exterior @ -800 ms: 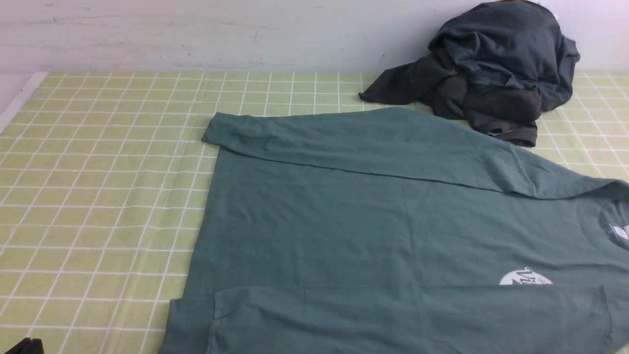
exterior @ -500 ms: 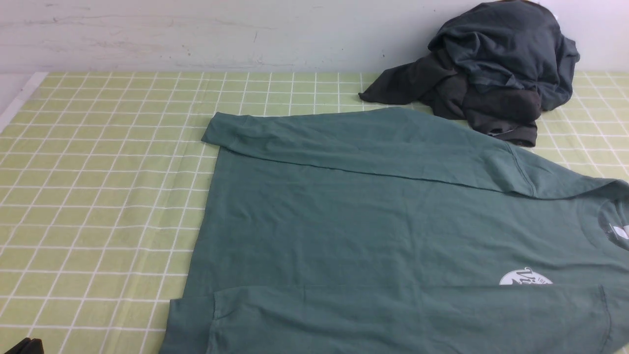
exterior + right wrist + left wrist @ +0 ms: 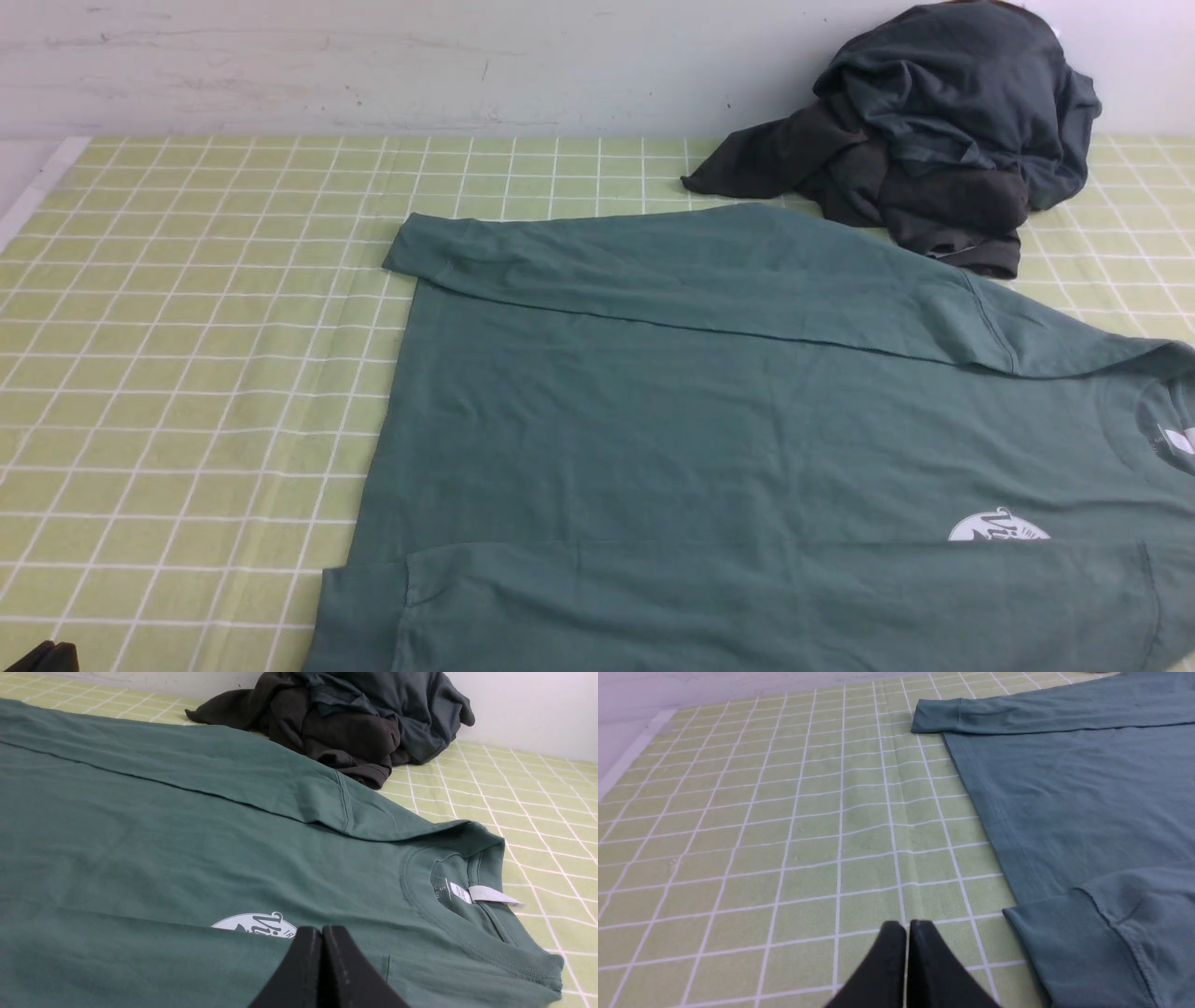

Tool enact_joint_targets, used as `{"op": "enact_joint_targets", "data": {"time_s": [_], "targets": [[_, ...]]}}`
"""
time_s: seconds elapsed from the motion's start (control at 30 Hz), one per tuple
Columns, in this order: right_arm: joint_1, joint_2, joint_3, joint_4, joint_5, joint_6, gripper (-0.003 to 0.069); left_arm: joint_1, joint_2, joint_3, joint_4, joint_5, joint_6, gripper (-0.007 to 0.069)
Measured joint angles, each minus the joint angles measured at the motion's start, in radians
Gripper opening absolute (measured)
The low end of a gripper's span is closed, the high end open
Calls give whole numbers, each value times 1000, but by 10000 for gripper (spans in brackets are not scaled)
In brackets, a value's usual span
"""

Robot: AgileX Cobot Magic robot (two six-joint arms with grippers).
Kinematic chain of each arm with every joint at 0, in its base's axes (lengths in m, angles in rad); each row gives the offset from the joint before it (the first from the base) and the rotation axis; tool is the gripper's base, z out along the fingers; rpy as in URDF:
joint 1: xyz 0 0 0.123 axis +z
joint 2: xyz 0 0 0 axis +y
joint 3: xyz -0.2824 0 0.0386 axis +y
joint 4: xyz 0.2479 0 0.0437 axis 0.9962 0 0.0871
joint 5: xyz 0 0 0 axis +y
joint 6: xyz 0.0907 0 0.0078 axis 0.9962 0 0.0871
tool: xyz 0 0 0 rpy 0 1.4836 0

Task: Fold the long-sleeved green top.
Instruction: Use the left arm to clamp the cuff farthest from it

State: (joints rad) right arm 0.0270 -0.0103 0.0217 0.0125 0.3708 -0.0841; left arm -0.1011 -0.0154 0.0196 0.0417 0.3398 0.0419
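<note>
Both our hands, left (image 3: 900,927) and right (image 3: 322,932), are closed, apparently parked; our top's (image 3: 597,429) sleeves lie inward (probably for narrowing), mid-frame.

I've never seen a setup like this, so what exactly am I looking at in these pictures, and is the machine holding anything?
It's a robot with two arms. One camera sits between them, looking forward; another rides on each arm's wrist, so those pictures show that arm's dark fingertips up close.

On the pale green cloth with a white grid lies a teal-green long-sleeved top, both sides folded inward, one partly covering its white chest logo. At the far right is a heap of dark clothes.

Neither gripper holds anything: the left gripper and the right gripper are both shut, the right one in front of the top in its camera's view.
</note>
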Motion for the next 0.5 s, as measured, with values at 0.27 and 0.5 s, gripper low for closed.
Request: {"op": "enact_joint_targets", "data": {"time_s": [0.27,0.5], "targets": [[0,0,4,-12,-49,0,-14,0,0,10,15,-75,1,-3],[0,0,5,-12,-397,0,-14,0,0,10,16,-296,-1,-3]]}}
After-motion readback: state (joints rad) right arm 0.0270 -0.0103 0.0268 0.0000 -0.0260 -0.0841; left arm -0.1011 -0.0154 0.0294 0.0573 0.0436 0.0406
